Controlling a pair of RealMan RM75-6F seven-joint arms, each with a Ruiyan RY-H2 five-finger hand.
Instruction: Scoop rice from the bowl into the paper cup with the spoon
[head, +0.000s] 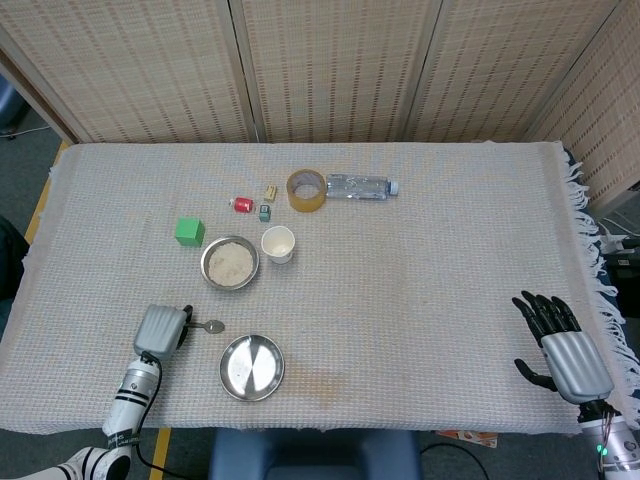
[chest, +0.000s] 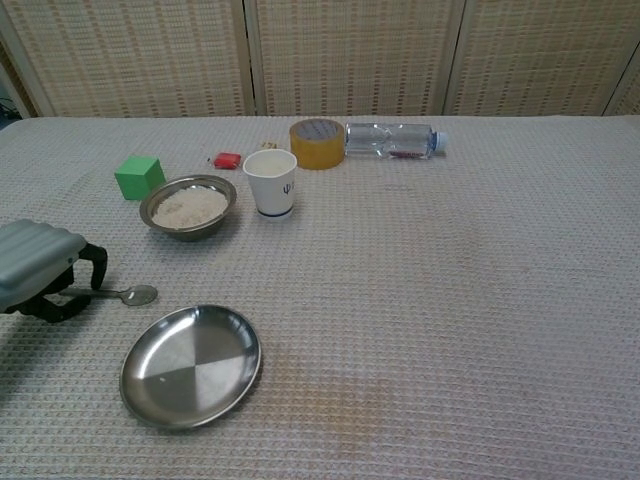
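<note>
The spoon lies flat on the woven tablecloth, its handle gripped in the curled fingers of the left hand. Beyond it sit the bowl of rice and, just beside that, the upright paper cup. An empty steel plate lies near the spoon. The right hand rests far off, fingers apart, holding nothing.

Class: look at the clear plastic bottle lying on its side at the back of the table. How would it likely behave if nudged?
The plastic bottle lies on its side, so a sideways nudge would probably roll it. It looks mostly empty, so likely light. The tape roll at its base end might stop it sliding that way.
</note>
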